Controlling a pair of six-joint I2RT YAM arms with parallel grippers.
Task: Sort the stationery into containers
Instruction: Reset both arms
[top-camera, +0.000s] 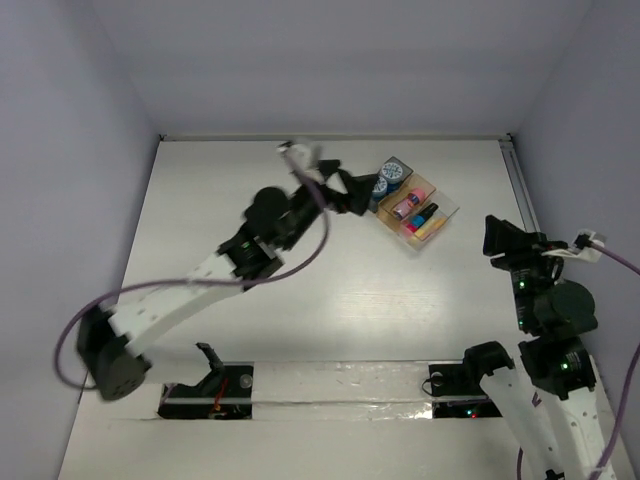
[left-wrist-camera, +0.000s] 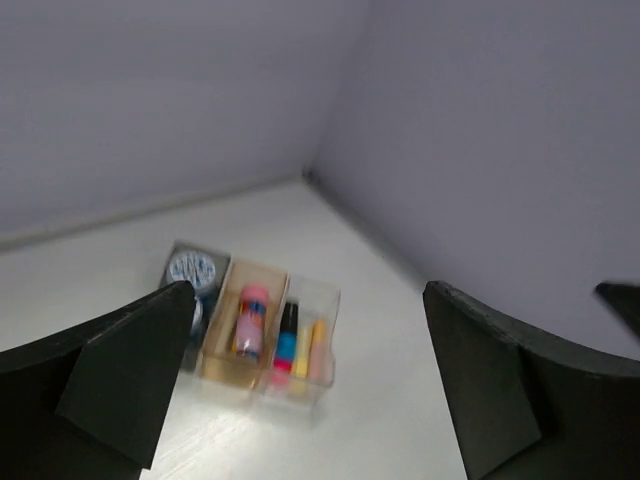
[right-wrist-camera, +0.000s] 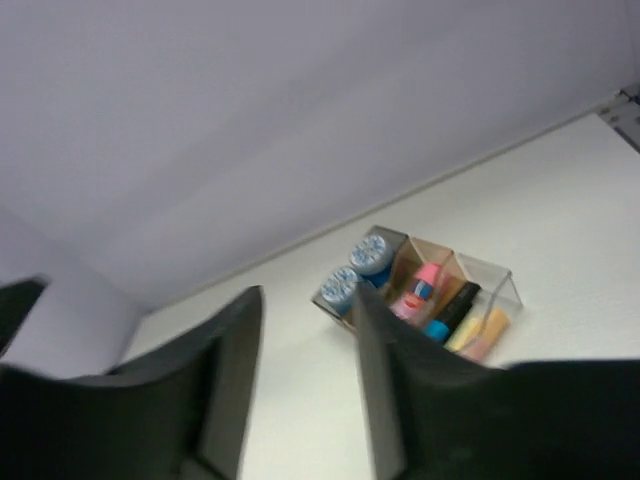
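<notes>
The containers sit joined at the back right. The dark grey tray (top-camera: 397, 166) holds two blue-and-white pots (top-camera: 390, 178). A pink-topped stick (top-camera: 405, 206) lies in the amber tray (top-camera: 420, 188), and several markers (top-camera: 428, 221) lie in the clear tray (top-camera: 447, 212). My left gripper (top-camera: 360, 192) hovers just left of the pots, open wide with nothing in it. Its wrist view shows the trays (left-wrist-camera: 322, 300) between its fingers (left-wrist-camera: 125, 370), lower down. My right gripper (top-camera: 493, 236) hangs to the right of the trays, open and empty. The pots (right-wrist-camera: 356, 268) show past its fingers (right-wrist-camera: 228, 380).
White walls close the table at the back and on both sides. A metal rail (top-camera: 518, 180) runs along the right edge. The left arm's purple cable (top-camera: 318, 235) loops over the middle of the table.
</notes>
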